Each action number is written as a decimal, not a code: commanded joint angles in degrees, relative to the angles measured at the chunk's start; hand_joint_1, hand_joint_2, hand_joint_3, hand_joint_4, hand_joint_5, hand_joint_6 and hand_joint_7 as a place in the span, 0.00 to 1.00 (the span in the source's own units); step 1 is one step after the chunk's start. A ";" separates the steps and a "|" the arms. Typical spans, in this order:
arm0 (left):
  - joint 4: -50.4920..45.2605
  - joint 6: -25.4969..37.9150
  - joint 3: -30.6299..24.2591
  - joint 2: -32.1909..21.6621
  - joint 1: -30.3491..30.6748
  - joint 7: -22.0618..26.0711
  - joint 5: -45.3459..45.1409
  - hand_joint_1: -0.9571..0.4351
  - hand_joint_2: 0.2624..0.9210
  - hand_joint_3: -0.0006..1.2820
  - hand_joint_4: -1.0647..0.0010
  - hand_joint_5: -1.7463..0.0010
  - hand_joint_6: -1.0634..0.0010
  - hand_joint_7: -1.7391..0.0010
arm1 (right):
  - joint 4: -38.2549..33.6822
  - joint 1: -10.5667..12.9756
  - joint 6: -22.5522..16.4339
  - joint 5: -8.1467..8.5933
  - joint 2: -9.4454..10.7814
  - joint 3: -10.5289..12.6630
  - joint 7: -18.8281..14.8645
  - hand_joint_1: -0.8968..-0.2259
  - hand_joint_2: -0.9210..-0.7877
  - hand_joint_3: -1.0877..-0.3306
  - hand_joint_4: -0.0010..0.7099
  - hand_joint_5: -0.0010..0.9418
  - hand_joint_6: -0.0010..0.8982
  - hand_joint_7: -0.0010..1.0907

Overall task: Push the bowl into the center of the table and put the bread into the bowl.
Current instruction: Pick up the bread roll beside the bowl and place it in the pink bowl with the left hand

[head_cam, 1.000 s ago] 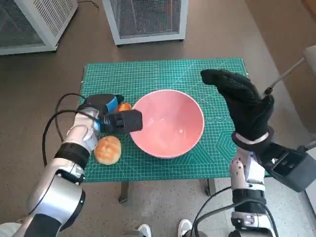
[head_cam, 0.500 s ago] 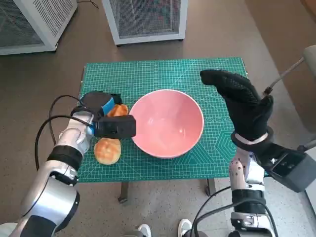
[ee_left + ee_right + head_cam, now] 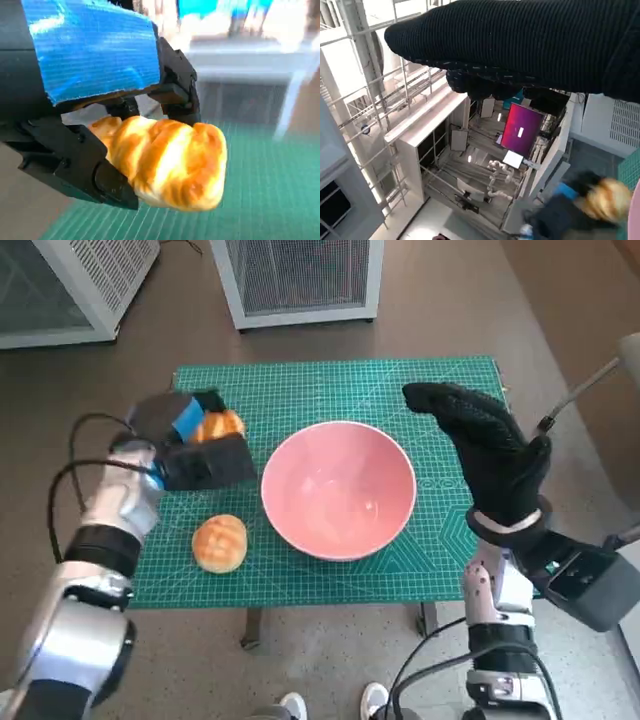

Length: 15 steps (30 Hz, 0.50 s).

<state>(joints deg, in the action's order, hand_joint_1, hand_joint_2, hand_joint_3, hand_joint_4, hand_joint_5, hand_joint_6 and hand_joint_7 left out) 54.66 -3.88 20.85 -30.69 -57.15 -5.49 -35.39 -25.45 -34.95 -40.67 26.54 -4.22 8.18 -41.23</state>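
A pink bowl [image 3: 338, 489] sits near the middle of the green cutting mat [image 3: 310, 390]. My left hand [image 3: 180, 435] is raised above the mat's left part and grips a golden, striped bread roll [image 3: 218, 425]; the left wrist view shows that roll [image 3: 167, 167] clamped between the black fingers [image 3: 75, 165]. A second, round bun [image 3: 220, 542] lies on the mat to the bowl's left, near the front edge. My gloved right hand [image 3: 485, 450] hovers, holding nothing, over the mat's right side, just beside the bowl. In the right wrist view the left hand with its roll [image 3: 605, 197] appears blurred.
Two white mesh-fronted cabinets [image 3: 300, 280] [image 3: 70, 285] stand on the floor behind the table. A cable loops off my left forearm [image 3: 100, 540]. The mat's front edge lies close in front of the round bun.
My left hand has lifted the striped roll off the mat and moved it up and to the left, away from the bowl. The bowl, the round bun and the right hand have stayed put.
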 commanded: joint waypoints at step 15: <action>-51.75 2.39 -4.87 0.35 16.97 4.66 -1.28 0.69 1.00 0.02 0.30 0.39 0.38 0.32 | 0.27 1.49 0.92 -0.84 0.11 -1.51 -0.57 0.45 0.00 0.62 0.43 0.00 0.00 0.64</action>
<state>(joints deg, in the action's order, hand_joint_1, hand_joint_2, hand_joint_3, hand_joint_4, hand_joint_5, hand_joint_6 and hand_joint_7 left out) 19.09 -1.07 15.60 -31.01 -45.55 -4.18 -35.64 -25.35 -34.97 -40.77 26.63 -4.11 7.48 -41.24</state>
